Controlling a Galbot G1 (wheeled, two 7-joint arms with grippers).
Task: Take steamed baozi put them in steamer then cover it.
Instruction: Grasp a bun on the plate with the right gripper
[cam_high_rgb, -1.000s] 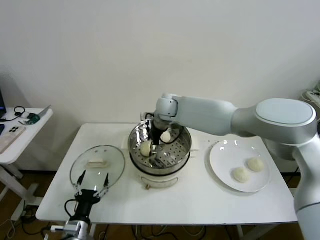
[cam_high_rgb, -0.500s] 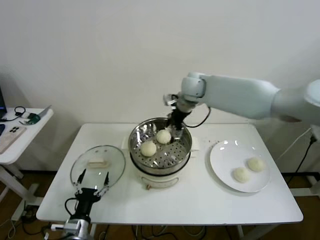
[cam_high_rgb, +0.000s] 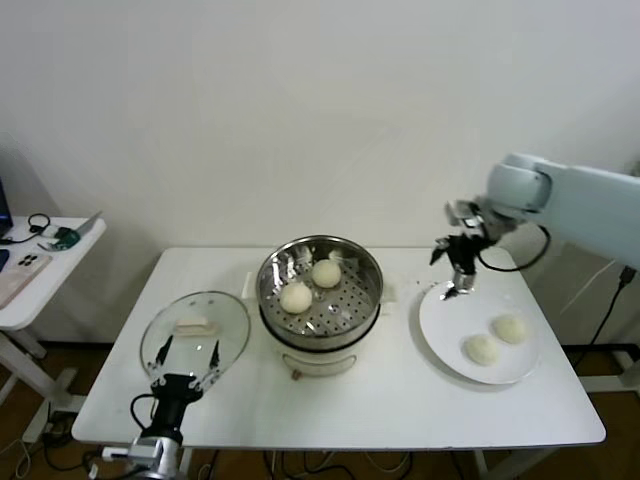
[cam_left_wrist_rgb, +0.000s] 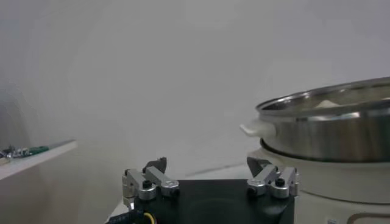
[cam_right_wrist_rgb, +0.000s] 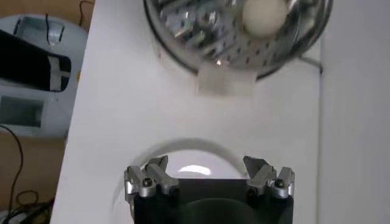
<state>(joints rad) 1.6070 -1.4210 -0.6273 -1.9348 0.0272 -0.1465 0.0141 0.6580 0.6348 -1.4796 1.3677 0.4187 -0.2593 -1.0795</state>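
The steamer stands mid-table on its white base, with two steamed baozi on its perforated floor. Two more baozi lie on the white plate at the right. My right gripper hangs open and empty above the plate's far left rim. Its wrist view shows the gripper over the plate, with the steamer and one baozi beyond. The glass cover lies flat at the left. My left gripper waits open just in front of the cover.
A small side table with a phone and small items stands left of the work table. The steamer's white side handle juts toward the left gripper. Bare tabletop lies in front of the steamer.
My right arm has lifted out of the steamer and swung right to above the plate, empty. Both baozi in the steamer now show fully. The left arm has not moved.
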